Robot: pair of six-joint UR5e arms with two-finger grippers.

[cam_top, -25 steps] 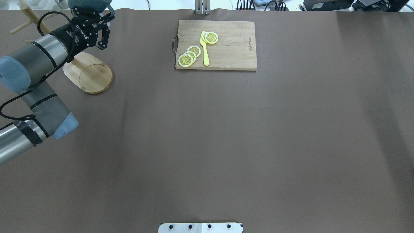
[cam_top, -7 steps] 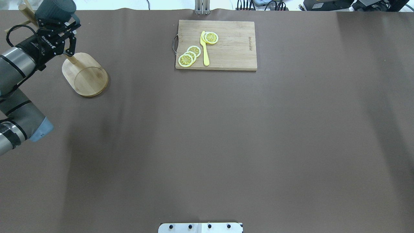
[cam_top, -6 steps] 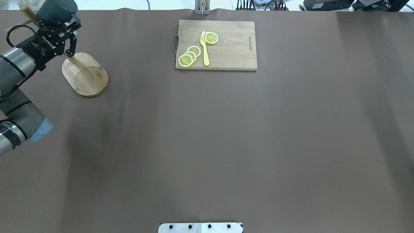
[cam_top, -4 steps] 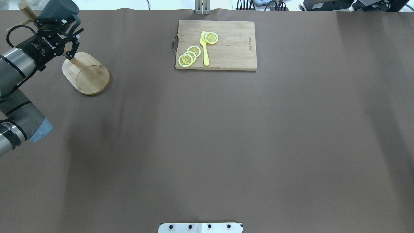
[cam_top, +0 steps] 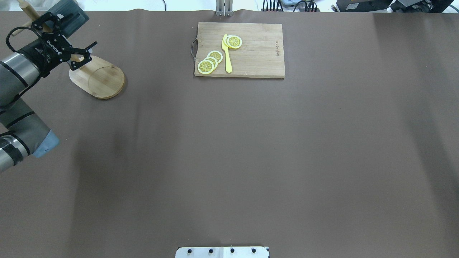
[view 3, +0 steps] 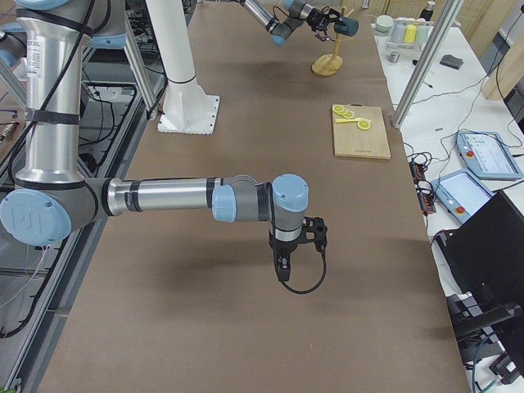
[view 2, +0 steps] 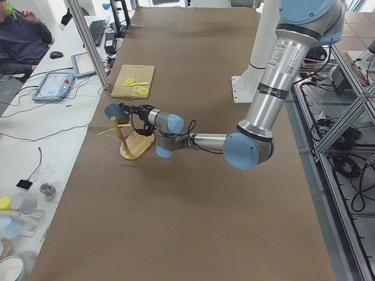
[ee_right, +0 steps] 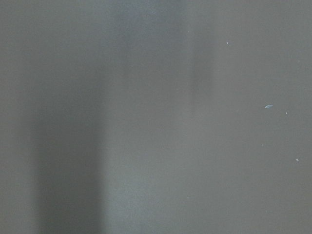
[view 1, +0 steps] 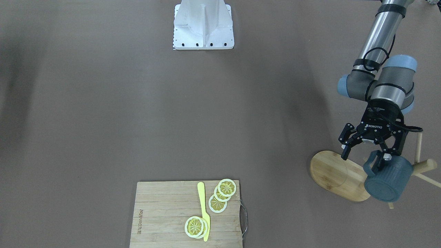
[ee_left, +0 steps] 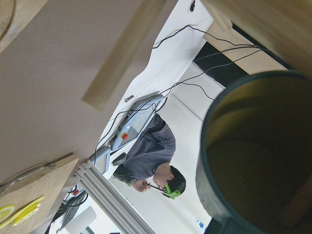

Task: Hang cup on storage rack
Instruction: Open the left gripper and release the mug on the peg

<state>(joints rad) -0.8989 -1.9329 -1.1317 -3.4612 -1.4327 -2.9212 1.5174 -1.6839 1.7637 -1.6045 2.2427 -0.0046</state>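
Dusty blue-grey ribbed cup [view 1: 389, 182] with a squared loop handle is seen among the upper pegs of the light wooden storage rack [view 1: 330, 172], over one end of its oval bamboo base, near the corner of the brown table [view 1: 103, 103] on the robot's left. In the left wrist view its mouth is turned toward the camera and its yellow inside is shown. Whether the handle is hooked over a peg cannot be told. The left pincer [view 1: 364, 156] is spread wide just beside the cup, with one fingertip close to the handle; contact cannot be judged. The right pincer [view 3: 281, 270] is pointed down over bare table, well apart from the rack; it is spread wide. A rectangular wooden cutting board [view 1: 162, 206] is laid at the operators' edge, with lemon slices [view 1: 226, 187] and a yellow plastic knife [view 1: 204, 213] on it.
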